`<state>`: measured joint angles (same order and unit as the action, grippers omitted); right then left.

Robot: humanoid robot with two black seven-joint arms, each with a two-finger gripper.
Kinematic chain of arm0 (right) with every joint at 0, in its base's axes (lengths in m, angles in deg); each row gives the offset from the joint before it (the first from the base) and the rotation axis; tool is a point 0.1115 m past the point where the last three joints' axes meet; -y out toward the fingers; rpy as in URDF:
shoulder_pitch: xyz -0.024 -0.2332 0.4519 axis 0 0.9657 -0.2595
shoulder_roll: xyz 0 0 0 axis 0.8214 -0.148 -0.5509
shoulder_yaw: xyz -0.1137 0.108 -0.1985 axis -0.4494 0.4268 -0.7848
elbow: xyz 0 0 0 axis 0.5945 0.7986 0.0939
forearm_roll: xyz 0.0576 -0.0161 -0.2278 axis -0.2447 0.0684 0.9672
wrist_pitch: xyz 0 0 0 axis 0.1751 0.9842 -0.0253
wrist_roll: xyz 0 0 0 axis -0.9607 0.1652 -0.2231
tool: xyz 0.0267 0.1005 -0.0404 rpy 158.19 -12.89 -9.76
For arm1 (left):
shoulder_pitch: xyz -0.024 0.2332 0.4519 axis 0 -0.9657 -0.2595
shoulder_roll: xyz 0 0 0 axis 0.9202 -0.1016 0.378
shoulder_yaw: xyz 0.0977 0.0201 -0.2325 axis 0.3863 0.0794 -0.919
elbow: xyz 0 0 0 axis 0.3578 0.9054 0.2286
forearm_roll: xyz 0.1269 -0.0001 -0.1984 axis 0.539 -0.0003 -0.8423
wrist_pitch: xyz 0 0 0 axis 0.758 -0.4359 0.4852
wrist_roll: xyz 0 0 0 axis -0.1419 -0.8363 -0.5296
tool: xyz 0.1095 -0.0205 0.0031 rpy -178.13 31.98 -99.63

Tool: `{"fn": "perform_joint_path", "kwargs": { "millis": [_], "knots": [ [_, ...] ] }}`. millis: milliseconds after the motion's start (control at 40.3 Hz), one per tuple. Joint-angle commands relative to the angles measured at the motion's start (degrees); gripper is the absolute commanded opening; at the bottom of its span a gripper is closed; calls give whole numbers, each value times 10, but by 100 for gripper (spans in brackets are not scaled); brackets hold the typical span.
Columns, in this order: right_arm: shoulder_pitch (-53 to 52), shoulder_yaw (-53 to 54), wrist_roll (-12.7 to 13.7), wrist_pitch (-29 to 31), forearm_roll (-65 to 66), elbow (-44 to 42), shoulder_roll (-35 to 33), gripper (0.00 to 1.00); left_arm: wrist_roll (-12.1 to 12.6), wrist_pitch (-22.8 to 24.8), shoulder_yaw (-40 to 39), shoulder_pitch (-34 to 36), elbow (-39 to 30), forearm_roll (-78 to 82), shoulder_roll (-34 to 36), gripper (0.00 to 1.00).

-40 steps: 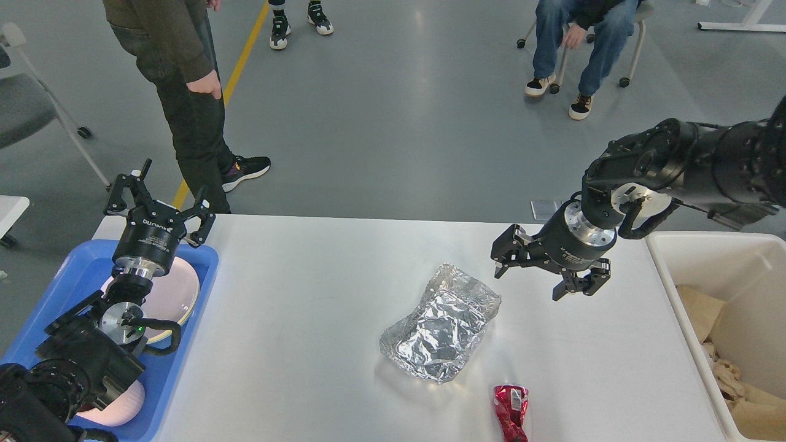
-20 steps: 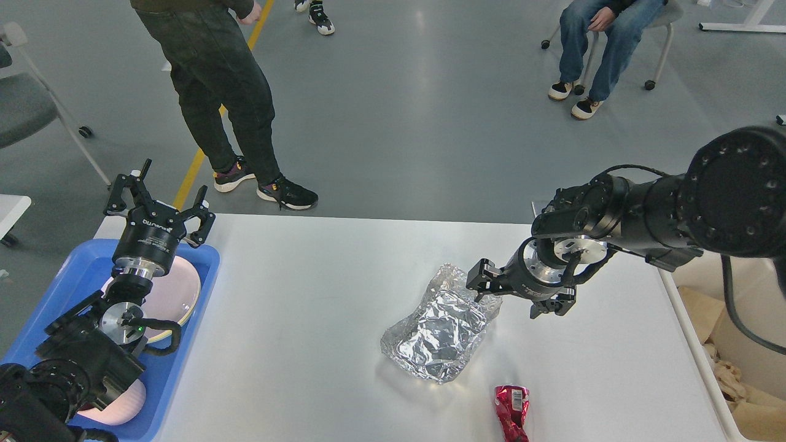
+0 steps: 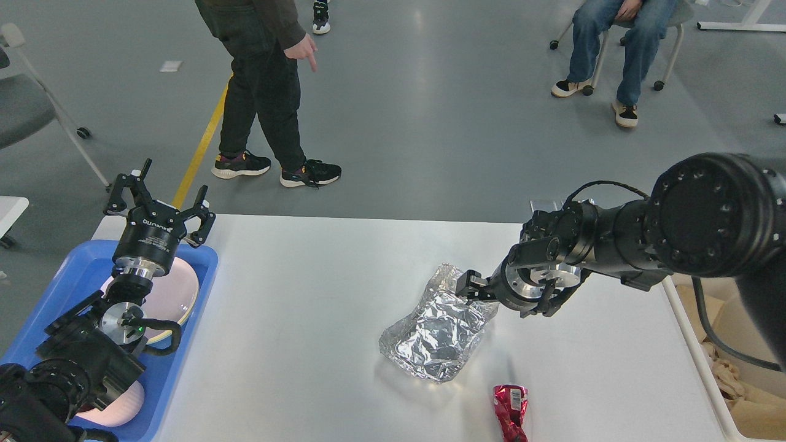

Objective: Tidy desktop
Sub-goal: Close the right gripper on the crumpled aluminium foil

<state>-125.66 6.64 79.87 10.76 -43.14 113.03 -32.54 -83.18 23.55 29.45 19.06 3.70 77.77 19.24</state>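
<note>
Worktop (image 3: 295, 344): white, matte, rounded corners, filling the lower middle of my view, its far edge bordering grey floor.

On it, near centre: one crumpled sheet of silver foil (image 3: 437, 334), lying flat and wrinkled. Toward the near edge, just right of the foil and apart from it: one crushed red wrapper (image 3: 511, 410), lying lengthwise.

My right gripper (image 3: 468, 287): reaching in from the right, low over the worktop, its tip at the foil's upper right corner. Its fingers are spread apart; I cannot tell whether they touch the foil.

My left gripper (image 3: 158, 199): raised over the far left corner of the worktop, fingers spread apart, holding nothing.

Left edge: one blue tray (image 3: 196, 270), partly under my left arm. In it, one pale pink plate (image 3: 181, 291), and a second pale round piece (image 3: 120, 408) at its near end, mostly hidden.

Right edge: one cream bin (image 3: 706, 362), holding crumpled brownish paper (image 3: 746, 399).

Floor beyond: one standing person in dark trousers (image 3: 264, 92); one seated person in jeans (image 3: 614, 43) on a wheeled chair; one grey chair (image 3: 24, 104) at far left; one yellow line (image 3: 202, 147).
</note>
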Motion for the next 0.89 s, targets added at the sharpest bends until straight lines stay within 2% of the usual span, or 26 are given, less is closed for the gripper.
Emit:
{"fn": "perform_joint_path", "kwargs": {
  "millis": [0, 621, 696, 869],
  "knots": [
    [15, 0, 20, -10, 2, -2, 8, 100, 0, 0, 0, 0, 0, 0, 0, 96],
    [41, 14, 26, -11, -11, -3, 9, 100, 0, 0, 0, 0, 0, 0, 0, 96],
    [47, 20, 26, -12, -11, -11, 8, 95, -1, 0, 0, 0, 0, 0, 0, 96],
    [68, 34, 26, -12, -11, -45, 9, 95, 0, 0, 0, 0, 0, 0, 0, 96]
  ]
}}
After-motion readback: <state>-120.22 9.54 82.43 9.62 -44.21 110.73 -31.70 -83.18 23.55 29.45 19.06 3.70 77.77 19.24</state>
